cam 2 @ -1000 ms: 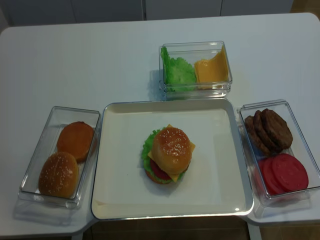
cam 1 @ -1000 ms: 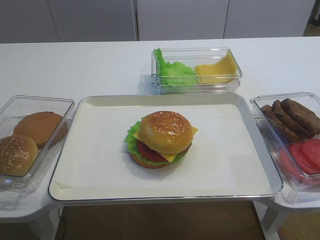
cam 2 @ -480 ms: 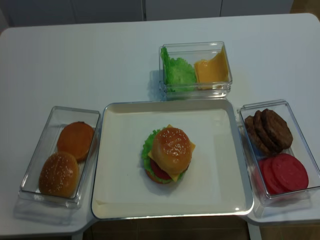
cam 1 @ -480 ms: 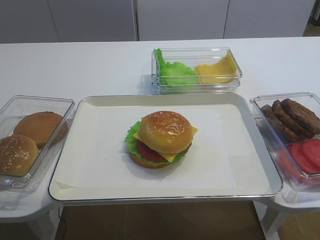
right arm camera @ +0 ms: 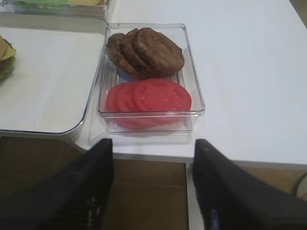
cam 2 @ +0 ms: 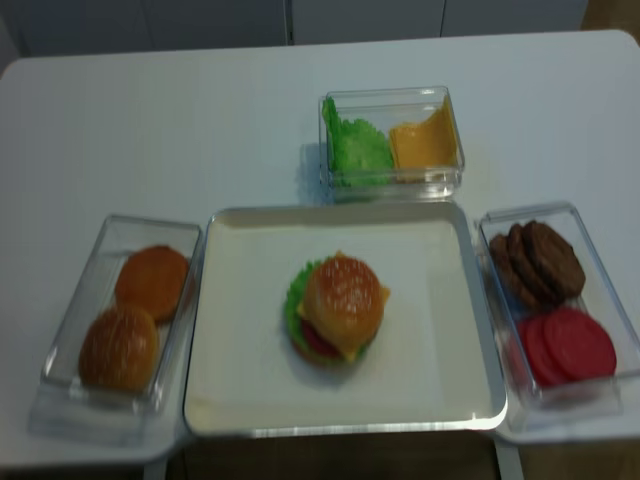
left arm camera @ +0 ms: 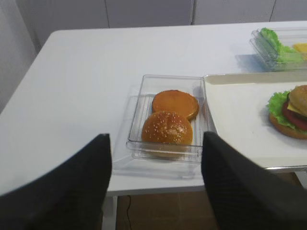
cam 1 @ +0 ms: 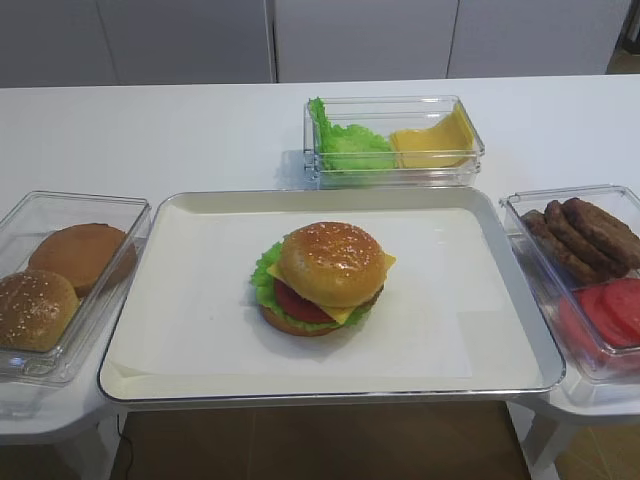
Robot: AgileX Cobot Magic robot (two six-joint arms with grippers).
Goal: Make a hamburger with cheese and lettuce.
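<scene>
hamburger mid-tray, bare margins around

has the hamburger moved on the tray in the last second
No. The hamburger sits at the same spot on the tray, equally far from its rims.

Hamburger: assembled, upright, mid-tray; yellow cheese corners protruding; ruffled green lettuce fringing left side
</scene>
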